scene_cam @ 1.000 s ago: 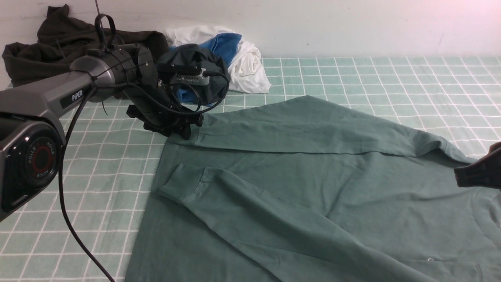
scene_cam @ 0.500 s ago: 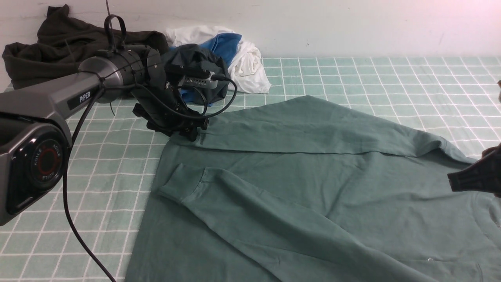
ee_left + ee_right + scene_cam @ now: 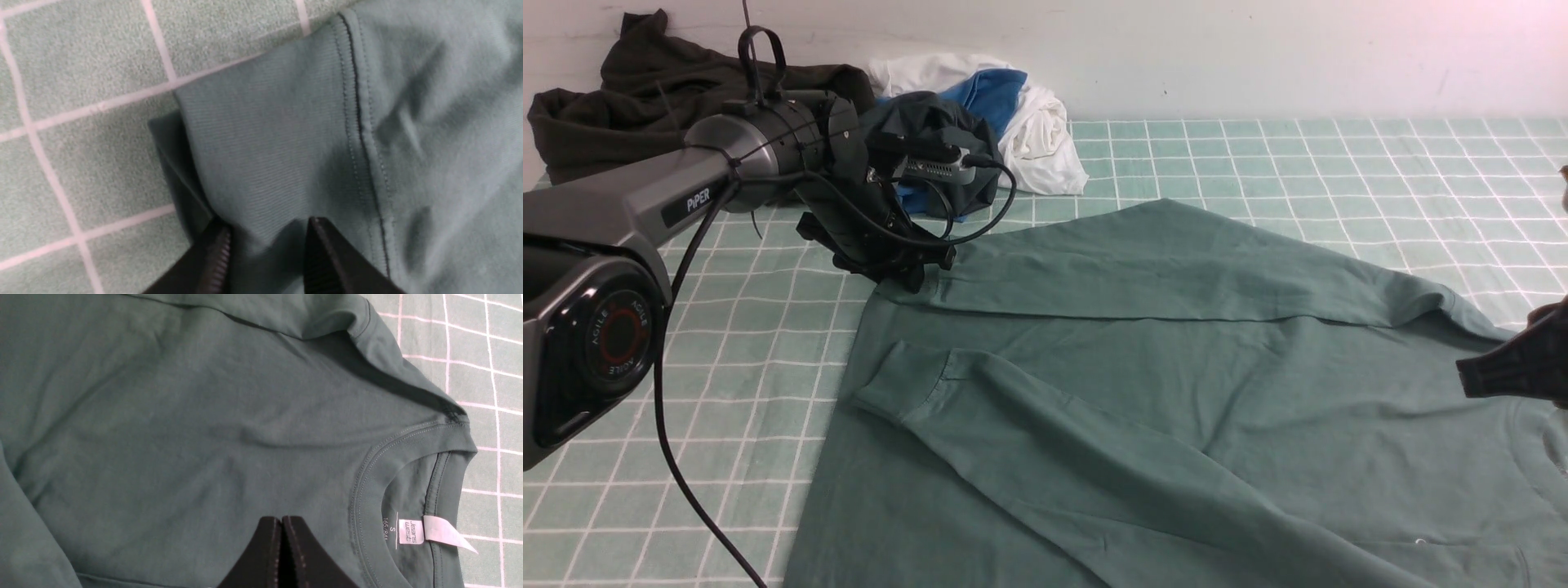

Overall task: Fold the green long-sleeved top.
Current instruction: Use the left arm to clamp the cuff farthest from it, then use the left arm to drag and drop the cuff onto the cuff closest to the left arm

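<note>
The green long-sleeved top [image 3: 1176,367] is laid out flat on the checked tabletop [image 3: 1258,155], spread from the middle towards the near right. It is seen as a plain, muted sage-green knit. Both sleeves are folded in across the body: the far sleeve [image 3: 1176,269] lies along the far edge and the near sleeve [image 3: 1054,457] runs diagonally, its cuff pointing left. A ribbed neckline [image 3: 367,473] with double stitching is shown in the right wrist view, with a small white tag [image 3: 410,531] inside it.

The left end effector [image 3: 915,278] is lowered onto the far sleeve's ribbed cuff [image 3: 253,134] at the top's far left corner. Its fingers [image 3: 216,253] are set a narrow way apart with cuff cloth between them; whether that cloth is pinched cannot be told. The right end effector [image 3: 282,518] is closed, finger against finger, with nothing between, above the body near the neckline.

In the front view the top's near hem and its neckline are cut off by the frame, the left fingertips are hidden behind the wrist, and only the tip of the right end effector [image 3: 1462,380] is seen. The tag's small print is only partly legible.
</note>
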Motion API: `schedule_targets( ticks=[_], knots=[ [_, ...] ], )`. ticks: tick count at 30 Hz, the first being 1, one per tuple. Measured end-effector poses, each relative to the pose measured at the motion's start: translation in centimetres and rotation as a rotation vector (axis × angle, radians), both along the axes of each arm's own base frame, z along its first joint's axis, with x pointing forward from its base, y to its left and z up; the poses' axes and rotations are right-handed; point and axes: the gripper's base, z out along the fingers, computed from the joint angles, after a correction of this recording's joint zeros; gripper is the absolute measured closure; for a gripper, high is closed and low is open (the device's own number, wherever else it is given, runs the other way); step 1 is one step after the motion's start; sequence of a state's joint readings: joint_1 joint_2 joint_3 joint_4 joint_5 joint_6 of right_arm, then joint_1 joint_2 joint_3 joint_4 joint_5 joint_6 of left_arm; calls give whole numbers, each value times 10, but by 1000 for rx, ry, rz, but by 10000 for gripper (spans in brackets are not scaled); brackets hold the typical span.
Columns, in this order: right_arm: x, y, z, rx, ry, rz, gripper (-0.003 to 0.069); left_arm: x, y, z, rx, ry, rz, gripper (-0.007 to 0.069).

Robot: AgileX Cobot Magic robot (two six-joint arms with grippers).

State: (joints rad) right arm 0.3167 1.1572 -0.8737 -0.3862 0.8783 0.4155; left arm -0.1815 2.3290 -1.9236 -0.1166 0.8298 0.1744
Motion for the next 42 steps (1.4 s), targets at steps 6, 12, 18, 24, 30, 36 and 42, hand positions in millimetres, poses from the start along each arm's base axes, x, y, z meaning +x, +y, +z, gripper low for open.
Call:
schedule_targets(
  ticks=[6, 12, 18, 24, 30, 36, 42],
  knots=[
    [0, 0, 0, 0, 0, 0, 672, 0, 2, 20, 29, -26, -15, 389],
    [0, 0, 0, 1, -4, 2, 672, 0, 2, 30, 38, -38, -19, 267],
    [1, 0, 0, 1, -7, 3, 672, 2, 2, 11, 43, 1, -20, 228],
    [1, 0, 0, 0, -7, 3, 673, 3, 0, 4, 46, 18, -24, 284],
    [1, 1, 1, 2, -16, 8, 673, 2, -3, 5, 46, 16, -31, 501],
    [1, 1, 1, 0, -16, 11, 673, 1, -4, 7, 46, 16, -33, 604],
    [2, 0, 2, -33, -27, 33, 673, -13, -5, 51, -1, 17, -31, 605]
  ],
)
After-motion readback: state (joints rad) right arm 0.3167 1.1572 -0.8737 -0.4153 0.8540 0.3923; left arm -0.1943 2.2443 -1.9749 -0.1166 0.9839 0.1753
